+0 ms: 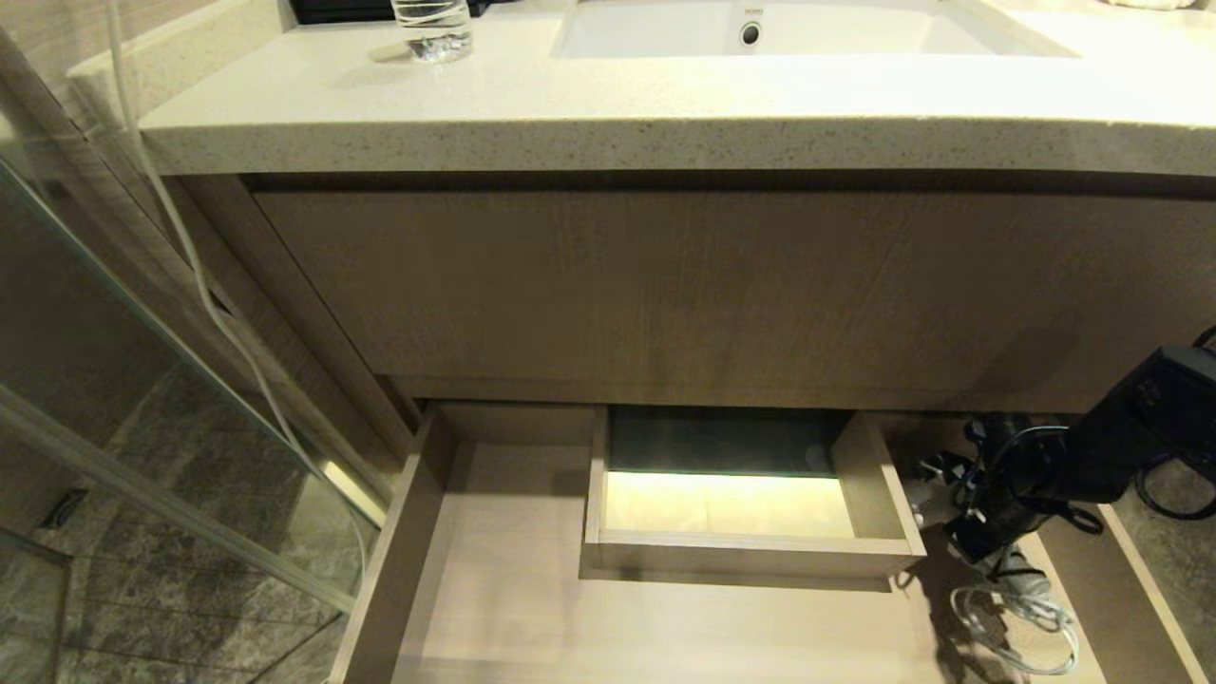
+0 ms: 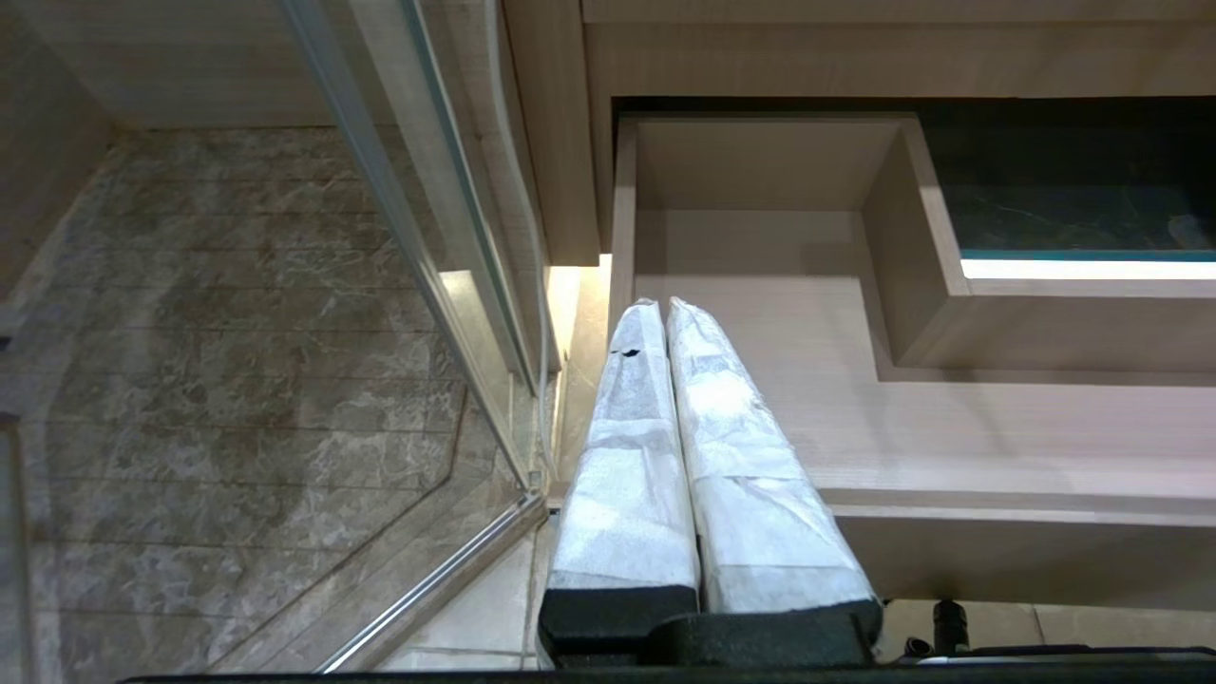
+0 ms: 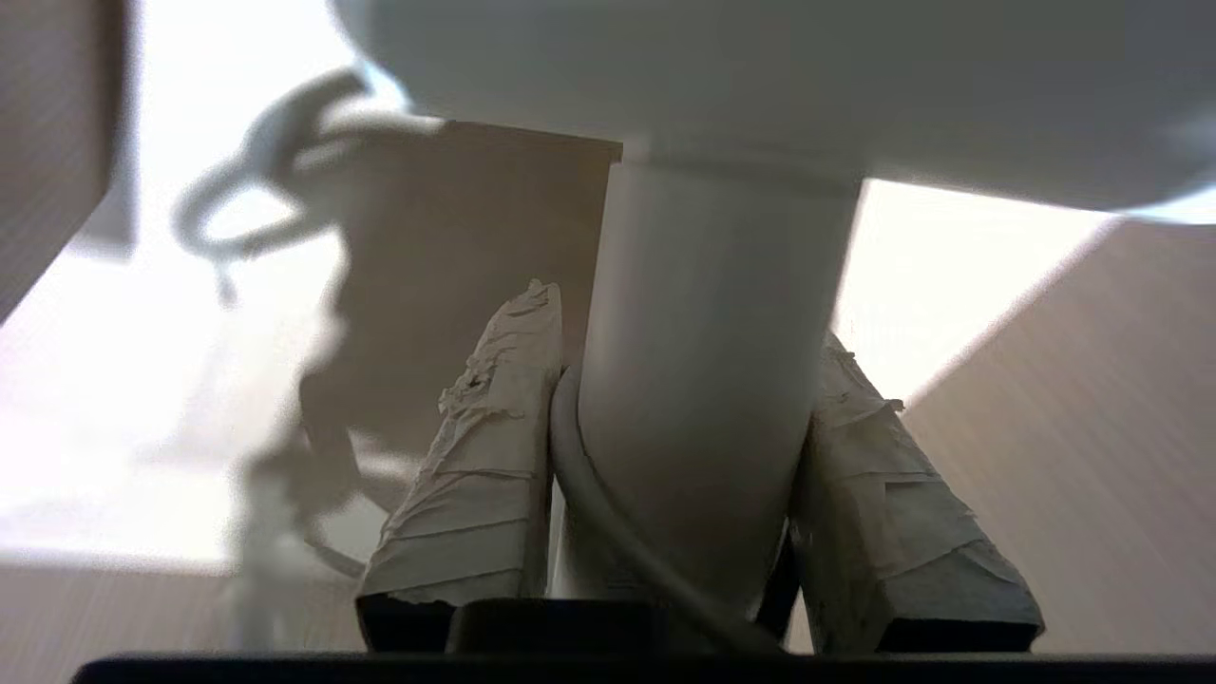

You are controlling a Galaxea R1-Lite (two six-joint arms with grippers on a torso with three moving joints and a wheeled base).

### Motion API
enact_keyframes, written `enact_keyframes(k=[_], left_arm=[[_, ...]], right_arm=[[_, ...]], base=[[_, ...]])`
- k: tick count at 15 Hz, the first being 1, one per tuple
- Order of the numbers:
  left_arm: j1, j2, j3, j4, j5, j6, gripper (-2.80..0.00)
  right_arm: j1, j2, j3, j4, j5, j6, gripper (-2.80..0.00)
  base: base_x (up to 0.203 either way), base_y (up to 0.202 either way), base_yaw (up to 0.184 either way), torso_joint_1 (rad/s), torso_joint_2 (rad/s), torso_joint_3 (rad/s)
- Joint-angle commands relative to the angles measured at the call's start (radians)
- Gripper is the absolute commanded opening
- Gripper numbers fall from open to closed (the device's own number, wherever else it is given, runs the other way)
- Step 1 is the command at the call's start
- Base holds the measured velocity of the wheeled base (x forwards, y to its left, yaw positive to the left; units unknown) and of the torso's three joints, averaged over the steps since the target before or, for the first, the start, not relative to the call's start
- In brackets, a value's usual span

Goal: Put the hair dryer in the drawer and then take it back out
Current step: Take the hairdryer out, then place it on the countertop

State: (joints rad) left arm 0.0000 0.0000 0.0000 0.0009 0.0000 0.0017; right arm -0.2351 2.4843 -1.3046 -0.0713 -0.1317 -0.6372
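Observation:
The white hair dryer (image 3: 708,399) shows close up in the right wrist view. My right gripper (image 3: 686,318) is shut on its upright handle, one taped finger on each side. The dryer's cord (image 3: 589,494) is pinched along the handle under one finger, and its barrel (image 3: 760,85) fills that view's upper part. In the head view my right arm (image 1: 1092,446) reaches down into the right end of the open wood-grain drawer (image 1: 494,589) and hides the dryer. The looped white cord (image 1: 1021,617) hangs above the drawer floor. My left gripper (image 2: 662,306) is shut and empty, parked near the drawer's left front corner.
A boxed rectangular cutout (image 1: 750,546) stands in the drawer's middle. Above are the tall wood-grain front panel (image 1: 665,285), the speckled countertop (image 1: 665,104), a sink (image 1: 760,28) and a glass (image 1: 432,28). A glass shower partition (image 1: 142,427) stands at left, with a white cable (image 1: 190,256) hanging beside it.

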Motion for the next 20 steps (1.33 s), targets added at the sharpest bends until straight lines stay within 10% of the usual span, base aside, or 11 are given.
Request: enact_keyframes(k=[1,13,20], left_arm=[[0.0,0.0,0.0,0.001,0.0,0.0,-2.8],[0.0,0.0,0.0,0.001,0.0,0.0,-2.8],[0.0,0.0,0.0,0.001,0.0,0.0,-2.8]], right_arm=[[-0.002,-0.109,0.068,0.002,0.0,-0.006,-2.8],[-0.032,-0.782,0.457,0.055,0.013,-0.119,-2.8],[-0.04,-1.758,0.475,0.559,0.011,-0.254,-2.8]], base=[[0.0,0.0,0.0,0.0,0.0,0.0],[0.0,0.0,0.0,0.0,0.0,0.0],[0.0,0.0,0.0,0.0,0.0,0.0]])
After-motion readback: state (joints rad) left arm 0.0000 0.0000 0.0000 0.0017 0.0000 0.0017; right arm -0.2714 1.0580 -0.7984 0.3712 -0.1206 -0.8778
